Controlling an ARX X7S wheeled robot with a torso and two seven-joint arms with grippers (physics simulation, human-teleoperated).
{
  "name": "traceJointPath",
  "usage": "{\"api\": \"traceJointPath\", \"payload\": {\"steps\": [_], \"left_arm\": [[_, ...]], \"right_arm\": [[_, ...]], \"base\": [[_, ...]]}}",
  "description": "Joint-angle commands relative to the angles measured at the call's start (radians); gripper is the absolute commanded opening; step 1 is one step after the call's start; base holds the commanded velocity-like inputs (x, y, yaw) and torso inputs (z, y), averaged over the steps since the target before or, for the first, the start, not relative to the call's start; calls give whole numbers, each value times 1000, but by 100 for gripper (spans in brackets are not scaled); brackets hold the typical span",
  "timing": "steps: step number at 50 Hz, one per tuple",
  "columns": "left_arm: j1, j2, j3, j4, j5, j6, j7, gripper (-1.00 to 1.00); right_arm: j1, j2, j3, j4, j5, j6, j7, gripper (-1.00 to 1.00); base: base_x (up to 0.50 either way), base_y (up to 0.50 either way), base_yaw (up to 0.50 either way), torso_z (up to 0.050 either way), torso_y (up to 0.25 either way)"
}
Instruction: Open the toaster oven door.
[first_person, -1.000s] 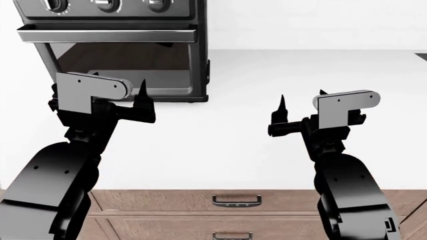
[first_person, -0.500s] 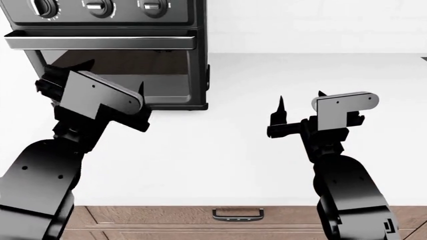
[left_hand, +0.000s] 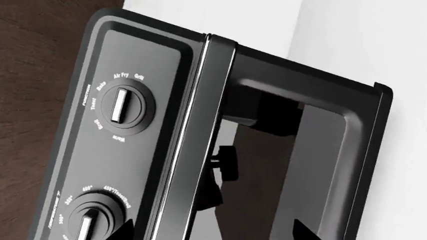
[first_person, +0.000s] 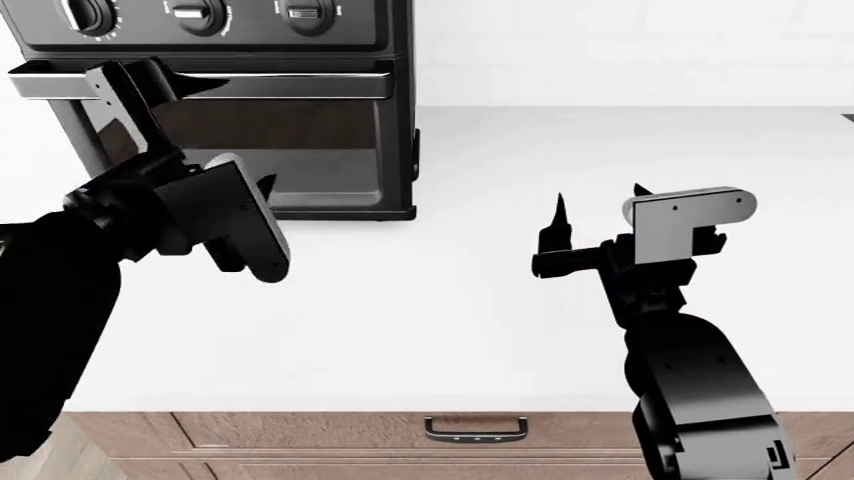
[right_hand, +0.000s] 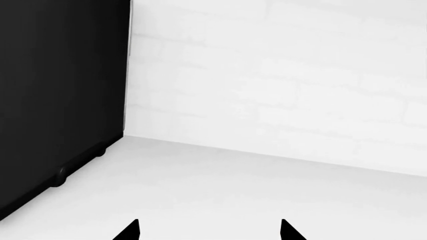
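Observation:
The black toaster oven (first_person: 367, 30) stands at the back left of the white counter, with round knobs (first_person: 196, 13) across its top panel. Its door (first_person: 327, 140) has a dark glass window and a long silver bar handle (first_person: 307, 82), and it looks upright and shut. My left gripper (first_person: 194, 135) is open and turned on its side right in front of the door. One finger (first_person: 123, 95) reaches up to the handle's left end. In the left wrist view the handle (left_hand: 200, 125) and door (left_hand: 320, 165) fill the picture between the fingertips (left_hand: 127, 231). My right gripper (first_person: 601, 195) is open and empty over the counter.
Wooden drawers with a small metal handle (first_person: 477, 428) run below the counter's front edge. A white brick wall (right_hand: 300, 75) stands behind the counter (right_hand: 233, 190). The oven's black side (right_hand: 60, 100) with a small foot shows in the right wrist view.
My left arm has lifted and rolled onto its side, bringing its open fingers up to the oven's handle. The right arm has stayed put.

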Motion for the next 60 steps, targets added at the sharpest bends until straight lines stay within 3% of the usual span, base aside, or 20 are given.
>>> {"api": "traceJointPath", "payload": {"steps": [1,15,37,55,56,60], "left_arm": [[-151,-2,128,-149,100,113,117,100],[-328,100,260,-347,281,103,197,100],[-385,213,294,-571,269,226,129,100],[-391,256,304,-666,260,276,86,100],[-391,254,303,-666,259,282,82,-100],[-387,244,304,-654,257,298,79,-100]], "right_arm": [[-5,3,2,4,9,-7,2,100],[-19,7,7,-19,20,-3,10,100],[-14,19,2,-26,23,6,20,100],[-17,27,1,-29,26,8,30,100],[-17,27,1,-28,26,7,30,100],[-16,28,-2,-29,27,8,31,100]], "base": [[0,0,0,0,0],[0,0,0,0,0],[0,0,0,0,0],[10,-1,-6,0,0],[19,-4,-16,0,0],[11,-2,-12,0,0]]}}
